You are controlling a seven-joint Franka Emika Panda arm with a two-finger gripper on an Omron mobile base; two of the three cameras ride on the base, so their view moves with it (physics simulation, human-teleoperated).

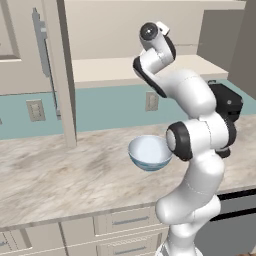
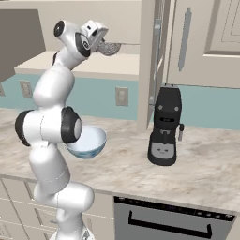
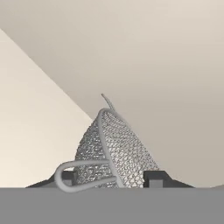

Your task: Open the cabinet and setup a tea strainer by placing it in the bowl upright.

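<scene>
The tea strainer [image 3: 114, 148], a grey mesh basket with a wire loop handle, sits tilted between my two finger tips. My gripper [image 3: 110, 178] is shut on it. From the right base the gripper [image 2: 104, 41] is raised high inside the open cabinet [image 2: 149, 65], holding the tea strainer [image 2: 110, 48] just above the pale shelf [image 2: 117, 65]. The bowl [image 1: 149, 152], white inside and pale blue outside, stands upright on the counter below, partly behind my arm; it is the bowl [image 2: 89, 140] beside my elbow in the right base view.
An opened cabinet door [image 1: 62, 75] stands edge-on left of my arm. A black coffee machine [image 2: 164, 126] sits on the marble counter [image 1: 60, 175] right of the bowl. Drawers [image 1: 125, 220] and a dishwasher front [image 2: 173, 220] lie below the counter edge.
</scene>
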